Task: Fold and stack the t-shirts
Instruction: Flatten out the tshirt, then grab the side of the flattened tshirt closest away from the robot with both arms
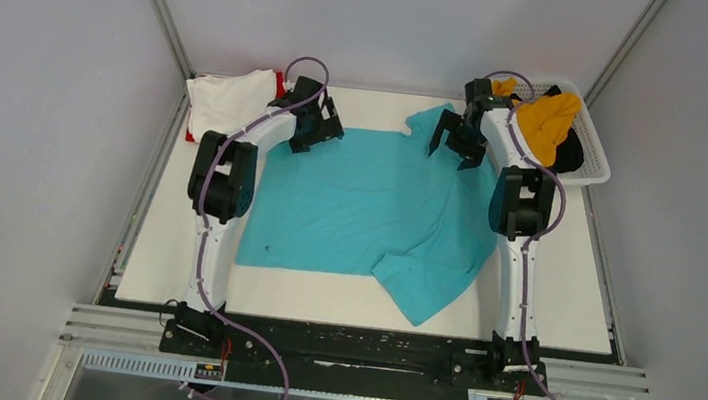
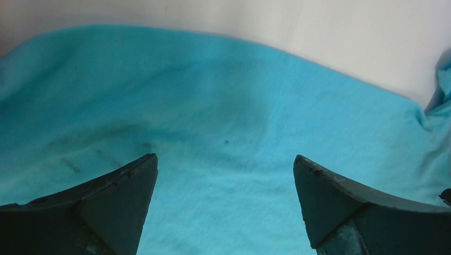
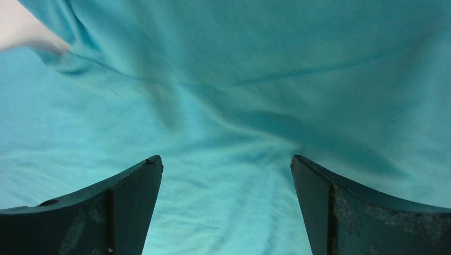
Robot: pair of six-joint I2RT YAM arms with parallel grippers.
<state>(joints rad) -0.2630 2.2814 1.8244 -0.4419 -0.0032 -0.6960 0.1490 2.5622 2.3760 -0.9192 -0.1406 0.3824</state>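
A teal t-shirt [image 1: 369, 207] lies spread on the white table, one sleeve sticking out at the front right and one at the far right. It fills most of the left wrist view [image 2: 223, 106] and the right wrist view [image 3: 239, 79]. My left gripper [image 1: 322, 134] is open just above the shirt's far left corner. My right gripper [image 1: 455, 141] is open above the far right sleeve. A folded white t-shirt [image 1: 233, 98] lies on a red one [image 1: 190, 133] at the far left. A mustard yellow t-shirt [image 1: 546, 119] and a black one [image 1: 568, 156] sit in the basket.
The white mesh basket [image 1: 597, 152] stands at the far right corner. The white table surface [image 1: 573, 275] is bounded by grey walls on both sides and by the black arm rail at the near edge.
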